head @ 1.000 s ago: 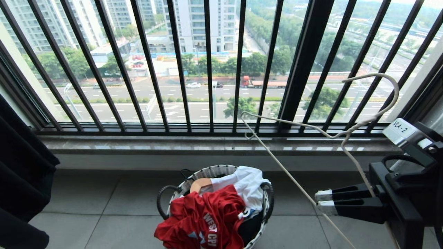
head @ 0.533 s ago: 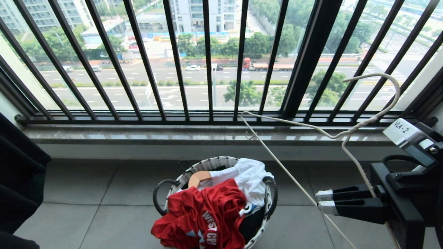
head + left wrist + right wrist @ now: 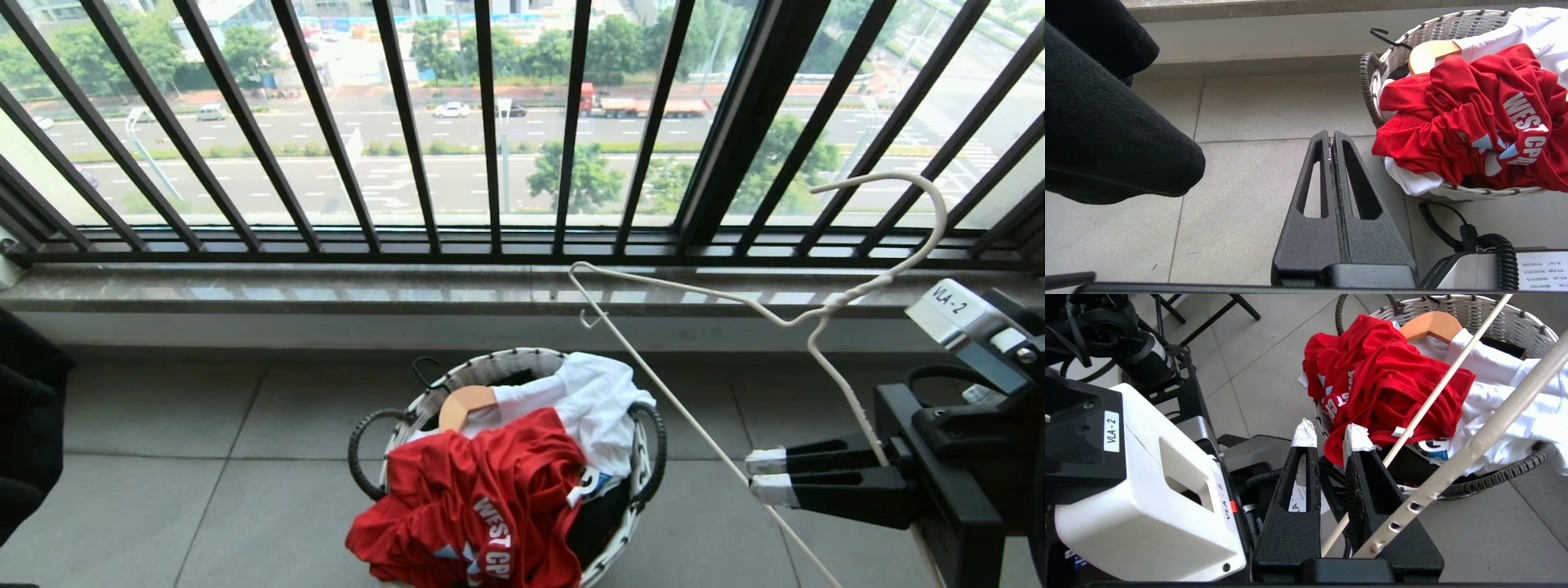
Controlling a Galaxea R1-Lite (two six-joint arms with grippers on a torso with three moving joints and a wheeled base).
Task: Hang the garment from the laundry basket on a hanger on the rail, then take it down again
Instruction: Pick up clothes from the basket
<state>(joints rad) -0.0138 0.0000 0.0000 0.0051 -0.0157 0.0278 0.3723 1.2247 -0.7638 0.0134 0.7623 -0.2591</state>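
Between right gripper jaws, pinched hanger, left gripper jaws pressed together

The floor is laid with large pale grey tiles running up to the wall below the window. The laundry basket stands directly on it, near that wall.

Grey tiled floor spans the lower field. From 9 to 3 o'clock runs a stone sill; above it, black window bars front a daylit road. Dark fabric at 9 o'clock.
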